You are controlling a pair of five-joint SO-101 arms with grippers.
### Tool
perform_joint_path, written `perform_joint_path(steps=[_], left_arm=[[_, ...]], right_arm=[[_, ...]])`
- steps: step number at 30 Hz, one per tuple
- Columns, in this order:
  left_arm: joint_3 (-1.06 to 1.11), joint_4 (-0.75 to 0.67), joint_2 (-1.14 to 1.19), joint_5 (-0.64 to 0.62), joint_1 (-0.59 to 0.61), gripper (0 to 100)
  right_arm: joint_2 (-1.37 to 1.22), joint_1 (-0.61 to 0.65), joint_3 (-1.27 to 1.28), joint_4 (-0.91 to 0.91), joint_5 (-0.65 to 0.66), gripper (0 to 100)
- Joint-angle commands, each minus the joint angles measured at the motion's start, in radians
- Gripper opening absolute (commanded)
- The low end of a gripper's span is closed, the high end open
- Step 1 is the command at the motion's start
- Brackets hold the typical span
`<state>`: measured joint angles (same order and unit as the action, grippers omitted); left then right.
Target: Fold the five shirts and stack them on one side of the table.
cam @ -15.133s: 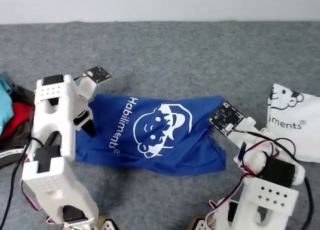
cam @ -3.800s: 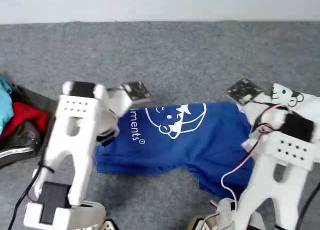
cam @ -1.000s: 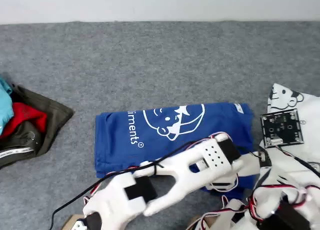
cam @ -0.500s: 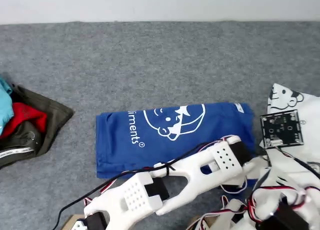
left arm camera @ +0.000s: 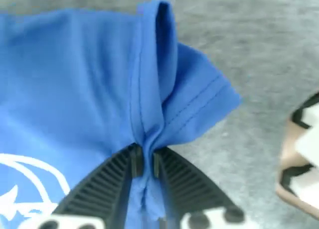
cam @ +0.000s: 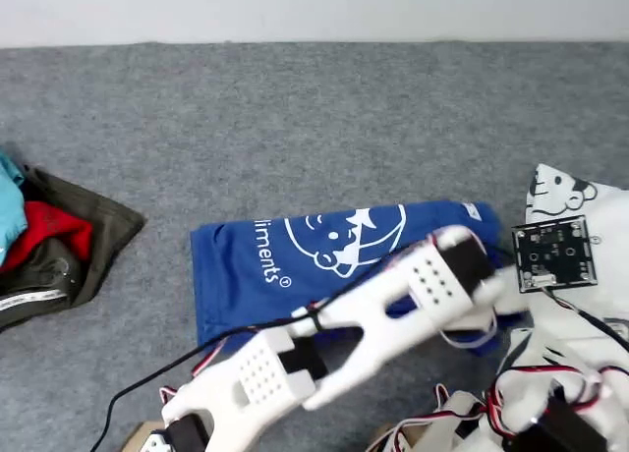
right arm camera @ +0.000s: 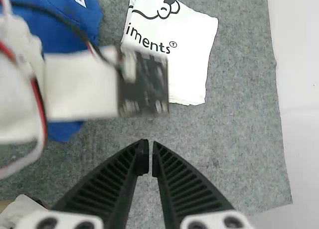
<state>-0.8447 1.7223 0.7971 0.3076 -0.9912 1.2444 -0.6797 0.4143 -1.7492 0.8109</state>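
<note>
Blue shirt (cam: 285,260) lies folded into a wide rectangle near the middle of the grey table cover (cam: 324,118), its white cartoon print facing up; from my remote seat, the high view shows the white left arm (cam: 393,305) reaching from the near left edge diagonally across the shirt's near right part. In the left wrist view the left gripper (left arm camera: 144,162) has its black ribbed fingers (left arm camera: 117,171) pinched on a raised ridge of the blue shirt (left arm camera: 70,84); the fabric runs up between the jaws, and a hemmed corner fans out beside it over the grey cover. The right arm (cam: 550,413) sits at the near right corner of the table. In the right wrist view the right gripper (right arm camera: 150,159) hangs over bare grey cover with its jaws pressed almost together and nothing between them; beyond it lies a folded white shirt (right arm camera: 174,55) with black print, just beside the blue one. In the high view that white shirt (cam: 590,226) rests at the right edge. At the left edge sits a loose pile of shirts (cam: 44,246), teal, red and dark olive.
</note>
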Motion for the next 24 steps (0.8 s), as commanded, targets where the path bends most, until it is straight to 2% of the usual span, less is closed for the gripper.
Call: perform_joint_path(steps=[1,8,11,14,20,24], left_arm=[[-0.042,0.005,-0.005,0.000,0.080,2],[-0.042,-0.089,0.032,-0.002,0.209,3],[-0.044,-0.100,0.089,-0.005,0.245,11],[-0.053,-0.086,0.114,-0.011,0.255,17],[-0.168,-0.009,0.107,-0.009,0.227,17],[-0.189,-0.012,0.112,-0.003,0.264,17]], right_arm=[[0.002,-0.010,-0.006,-0.028,-0.009,2.6],[0.002,-0.008,-0.006,-0.028,-0.011,2.6],[0.002,-0.008,-0.006,-0.031,-0.006,2.6],[0.002,-0.013,-0.006,-0.033,-0.005,2.6],[-0.001,-0.013,-0.006,-0.027,-0.006,2.6],[-0.004,-0.013,-0.005,-0.025,-0.005,2.6]])
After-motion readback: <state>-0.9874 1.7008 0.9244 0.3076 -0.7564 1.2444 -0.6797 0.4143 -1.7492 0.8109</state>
